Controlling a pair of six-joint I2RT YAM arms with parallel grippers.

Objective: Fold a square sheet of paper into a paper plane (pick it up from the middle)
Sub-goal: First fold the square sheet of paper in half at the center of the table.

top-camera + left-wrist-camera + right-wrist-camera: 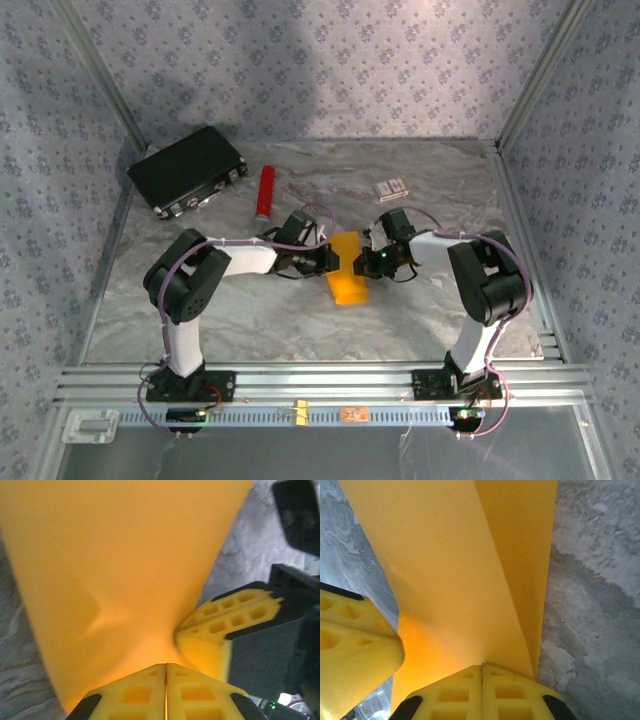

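The paper (346, 272) sits near the middle of the surface (250, 320), between the two arms. From above it shows as a narrow orange-yellow strip running from the far side toward the near edge. Both arms reach in to it, one from each side.

The left end effector (332, 262) is closed on the paper's left side. In its wrist view the two yellow fingers (135, 695) meet with no gap and the sheet fans out from between them. The right end effector (366, 262) is likewise closed on the paper's right side, its fingers (510, 697) pressed together on the sheet. The two grips lie just beside each other.

From the right wrist the sheet shows two layers, one panel lying over another along a straight edge. Whether its near end touches the surface I cannot tell.

A black case (188, 170) lies toward the far left corner, with a red cylinder (266, 192) just right of it. A small box (392, 187) lies near the far edge, right of centre. All three are apart from the paper.
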